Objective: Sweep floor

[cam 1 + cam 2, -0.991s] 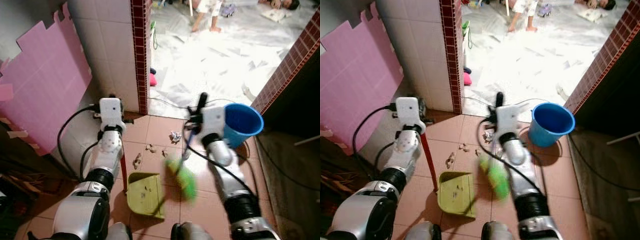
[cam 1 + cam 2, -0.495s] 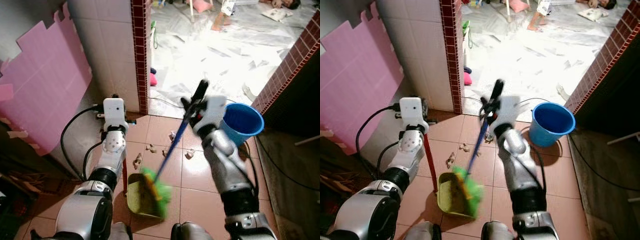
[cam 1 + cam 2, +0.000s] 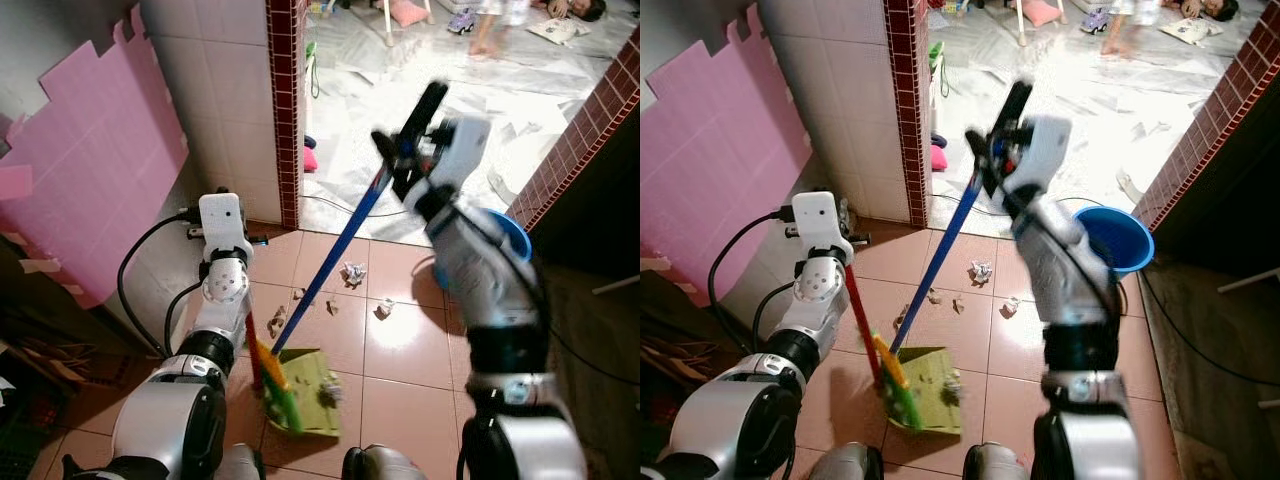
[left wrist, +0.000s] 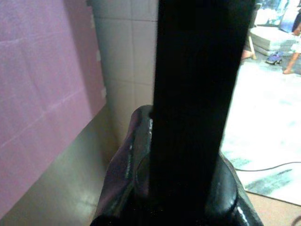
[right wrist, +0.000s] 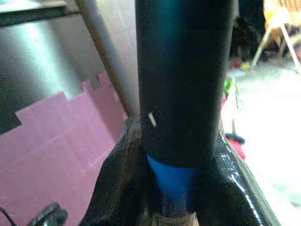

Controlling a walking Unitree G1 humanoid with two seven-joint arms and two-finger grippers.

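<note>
We see right end effector [image 3: 405, 150] raised high, clamped on blue broom [image 3: 340, 245] handle. Broom slants down to green bristles [image 3: 280, 385] at dustpan [image 3: 312, 385] on tiled floor [image 3: 400, 345]. Left end effector [image 3: 222, 215] grips red dustpan handle [image 3: 862, 325]. Paper scraps [image 3: 352, 273] lie on floor beyond dustpan. Bucket [image 3: 1118, 238] stands behind right arm.

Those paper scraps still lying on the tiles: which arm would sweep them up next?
Probably the right. Its pincer holds the blue broom, whose green bristles sit at the dustpan. The paper scraps lie just beyond. The left pincer holds the dustpan's red handle, steadying it.
</note>
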